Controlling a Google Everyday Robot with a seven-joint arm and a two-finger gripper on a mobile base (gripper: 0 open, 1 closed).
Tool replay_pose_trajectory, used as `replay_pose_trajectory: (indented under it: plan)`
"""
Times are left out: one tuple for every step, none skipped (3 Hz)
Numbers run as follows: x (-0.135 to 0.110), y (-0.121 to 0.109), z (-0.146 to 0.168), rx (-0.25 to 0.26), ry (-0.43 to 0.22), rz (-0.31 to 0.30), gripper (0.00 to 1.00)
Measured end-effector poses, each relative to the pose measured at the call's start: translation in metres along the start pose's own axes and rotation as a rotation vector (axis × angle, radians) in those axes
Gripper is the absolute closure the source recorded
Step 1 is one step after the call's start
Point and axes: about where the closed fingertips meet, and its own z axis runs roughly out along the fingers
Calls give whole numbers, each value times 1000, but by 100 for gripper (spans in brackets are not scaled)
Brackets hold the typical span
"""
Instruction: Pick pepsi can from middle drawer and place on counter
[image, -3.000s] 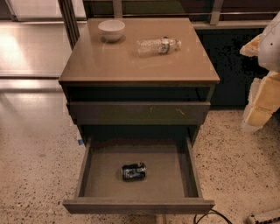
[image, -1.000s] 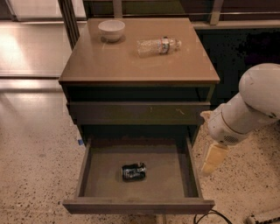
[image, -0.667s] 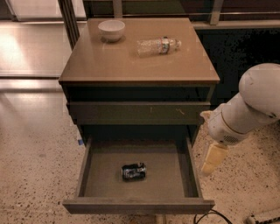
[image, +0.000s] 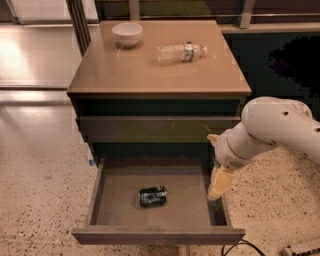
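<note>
The pepsi can (image: 152, 196), small and dark with pale markings, lies on its side on the grey floor of the open middle drawer (image: 116, 202), near the centre. My gripper (image: 218, 185) hangs from the white arm (image: 280, 127) over the drawer's right wall, to the right of the can and above it, not touching it. The counter (image: 145, 72) is the glossy tan top of the cabinet, above the drawers.
A white bowl (image: 127, 34) stands at the counter's back left. A clear plastic water bottle (image: 181, 52) lies on its side at the back right. A closed drawer front (image: 155, 127) sits above the open drawer. Speckled floor surrounds the cabinet.
The arm has come in from the far right and moved left; the gripper now hangs over the drawer's right wall. The can, bowl and bottle have not moved.
</note>
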Motion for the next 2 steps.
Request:
replay_pose_trajectory:
  plan:
    - [-10, 2, 48, -45, -55, -43, 0]
    - [-12, 8, 91, -88, -88, -59, 0]
